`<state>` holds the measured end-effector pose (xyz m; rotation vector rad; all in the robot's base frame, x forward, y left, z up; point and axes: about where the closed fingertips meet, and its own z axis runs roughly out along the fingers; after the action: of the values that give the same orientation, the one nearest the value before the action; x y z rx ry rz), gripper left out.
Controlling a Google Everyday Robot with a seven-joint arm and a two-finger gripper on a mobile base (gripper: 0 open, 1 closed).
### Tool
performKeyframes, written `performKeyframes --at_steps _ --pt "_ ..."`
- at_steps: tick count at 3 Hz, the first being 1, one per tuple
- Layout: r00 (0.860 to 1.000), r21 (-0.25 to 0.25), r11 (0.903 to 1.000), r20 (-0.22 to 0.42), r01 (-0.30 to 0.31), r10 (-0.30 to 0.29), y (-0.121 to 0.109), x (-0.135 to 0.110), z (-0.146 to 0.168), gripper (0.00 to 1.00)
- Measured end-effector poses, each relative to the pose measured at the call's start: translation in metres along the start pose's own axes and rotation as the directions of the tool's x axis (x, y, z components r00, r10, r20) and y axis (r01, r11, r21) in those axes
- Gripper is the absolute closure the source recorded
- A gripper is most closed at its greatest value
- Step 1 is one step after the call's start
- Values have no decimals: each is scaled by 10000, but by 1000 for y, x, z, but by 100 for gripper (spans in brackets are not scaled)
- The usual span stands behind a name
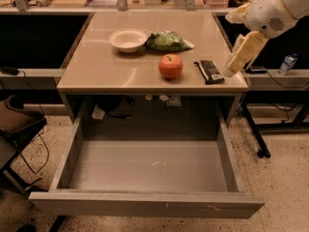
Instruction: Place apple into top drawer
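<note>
Approach step: gripper point(231, 68) above bench point(96, 71) right edge, just beside dark bar point(208, 72), apart from apple point(170, 66); jaws' state: open; top drawer point(145, 209) open. Next: descend over apple, grasp.

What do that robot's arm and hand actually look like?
The arm is a fat, rounded white shell with a small dotted grille. The hand, at the right edge of the table, is a slimmer cream-yellow piece tapering downward. No cables show on either.
</note>
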<state>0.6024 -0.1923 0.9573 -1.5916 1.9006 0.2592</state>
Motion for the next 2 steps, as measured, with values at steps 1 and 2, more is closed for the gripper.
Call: performKeyframes --at_steps 1,2 --pt "10000 -7 10000 3 -3 3 0 0 1 0" --pt "9952 304 9991 943 -293 264 -10 -6 12 0"
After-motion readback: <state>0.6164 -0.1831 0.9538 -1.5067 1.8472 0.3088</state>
